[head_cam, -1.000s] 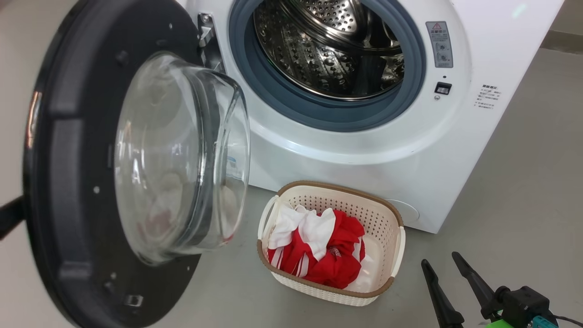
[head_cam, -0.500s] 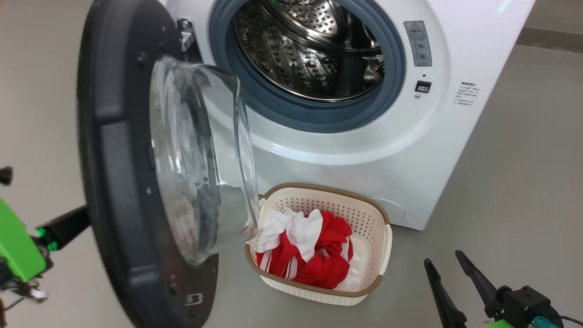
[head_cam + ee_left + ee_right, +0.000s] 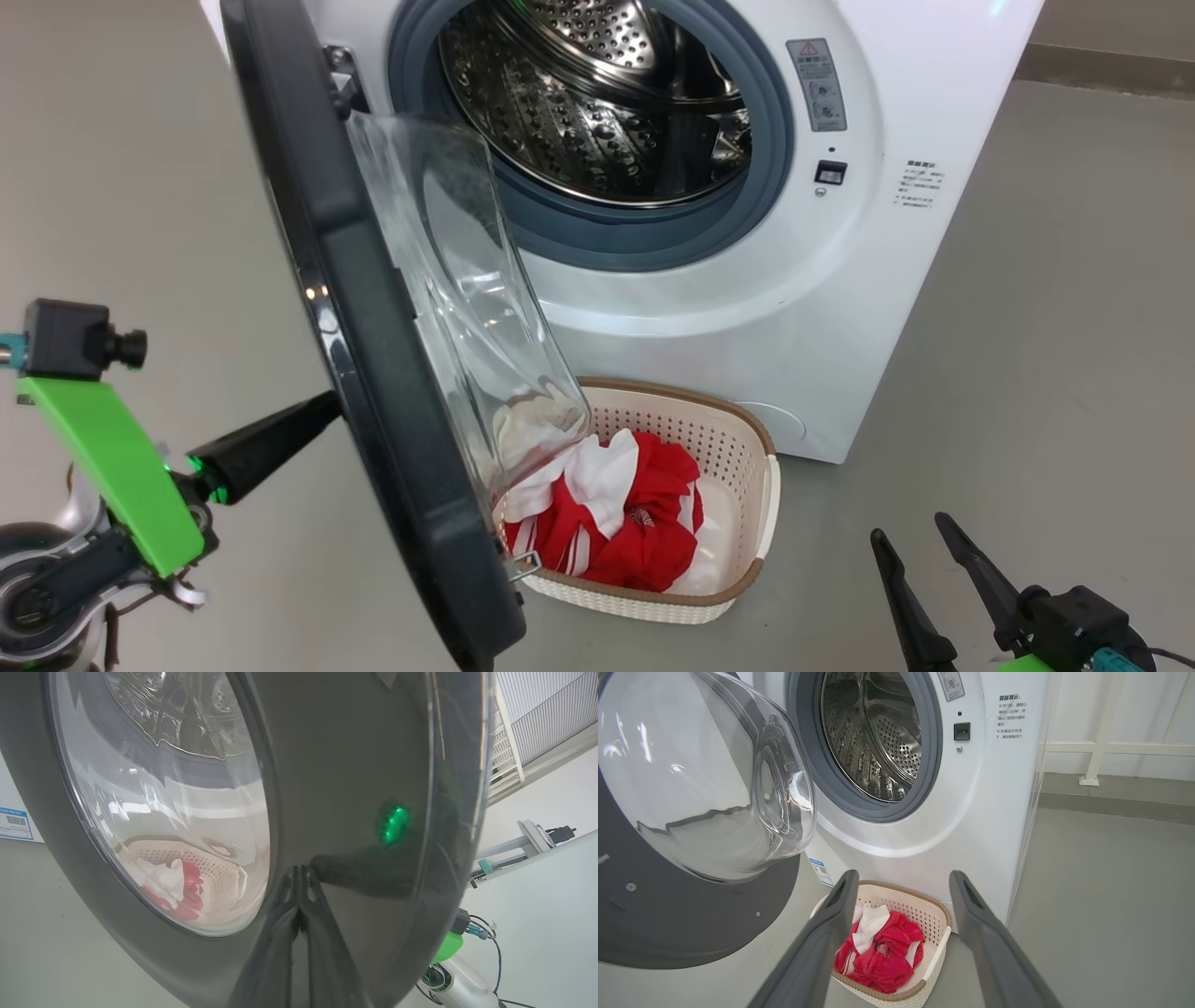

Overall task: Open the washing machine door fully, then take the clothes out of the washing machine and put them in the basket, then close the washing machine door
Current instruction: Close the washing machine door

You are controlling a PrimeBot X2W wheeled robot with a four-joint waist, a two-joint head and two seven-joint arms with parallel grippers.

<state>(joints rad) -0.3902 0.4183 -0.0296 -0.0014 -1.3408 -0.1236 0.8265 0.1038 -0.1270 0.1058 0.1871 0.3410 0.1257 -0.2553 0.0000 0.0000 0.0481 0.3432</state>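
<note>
**Door half-swung; laundry already in basket; closing push in hand**

Condition: The washing machine door stands roughly half-swung from the washing machine, edge-on to the head camera, glass bowl facing the drum. The drum shows bare steel wherever visible. The clothes lie heaped in the basket, which sits on the floor at the foot of the washing machine, below the opening.

Recommendation: The step judged in hand is closing.
- Push on the black rim, not the glass.
- Follow the hinge arc so the tips do not skid on the gloss.
- Finish with a firm press until the latch hook meets the socket on the washing machine front.

Concern: The door's lower edge passes close to the basket's end in the head view. Clearance cannot be told.

Grippers: The left gripper has its fingers pressed together, gripping nothing. Its tips appear to touch the door's glossy outer face, on the side away from the washing machine. The right gripper is spread wide and empty, low and off to the washing machine's right, well apart from the door and basket.
</note>
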